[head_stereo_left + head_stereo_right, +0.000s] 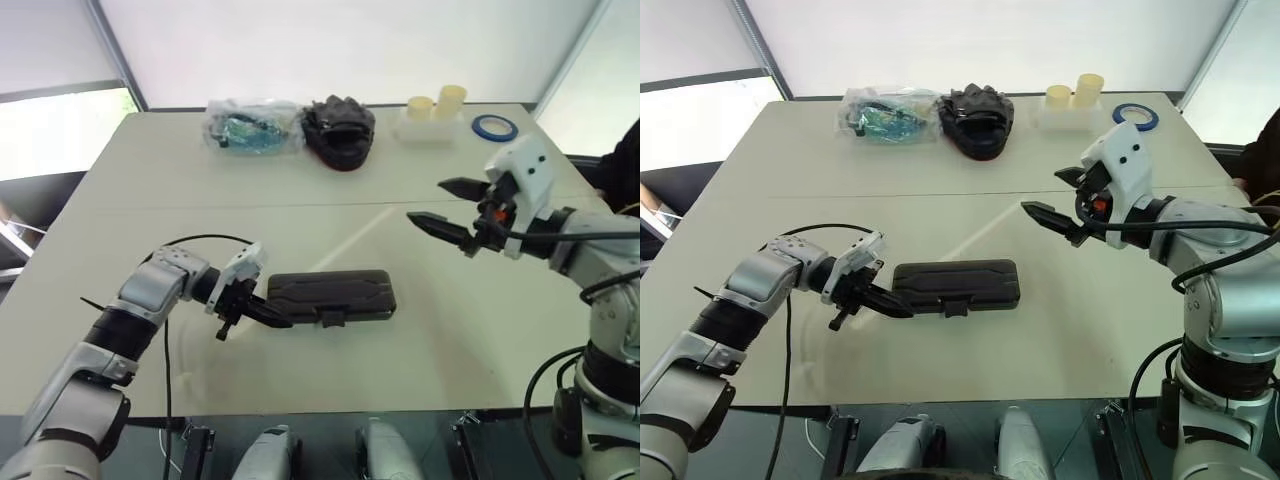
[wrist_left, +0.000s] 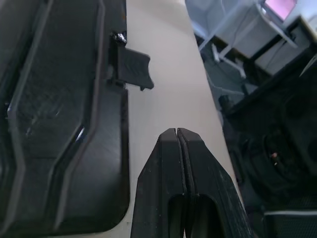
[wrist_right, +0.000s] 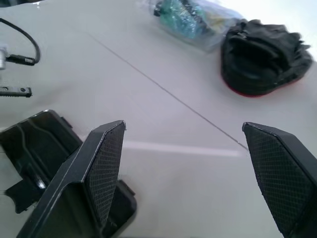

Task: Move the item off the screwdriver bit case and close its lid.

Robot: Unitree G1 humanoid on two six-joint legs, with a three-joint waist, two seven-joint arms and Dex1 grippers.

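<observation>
Two hands show in the left eye view. The left hand is clenched with nothing in it, and its tip lies at the left end of the screwdriver bit case, touching it or nearly so. The case rests near the middle of the desk, and the lid lies flat down on it with the latch tab on the near long edge. Nothing sits on top of the case. The right hand is released and wide, raised above the desk to the right, well apart from the case. At the far edge I see a black pouch, a clear bag with green contents, two cream cups and a blue tape roll.

From the left wrist view, the fingers are pressed together beside the corner of the case, and the latch tab sticks out over the bare desk.

From the right wrist view, the fingers stand far apart, with the case low under them and the pouch beyond.

My judgement: the item is already off and the lid is down, but the task is not yet at its end. If the latch is not caught, which I cannot tell, the next move calls for a press on the tab.
</observation>
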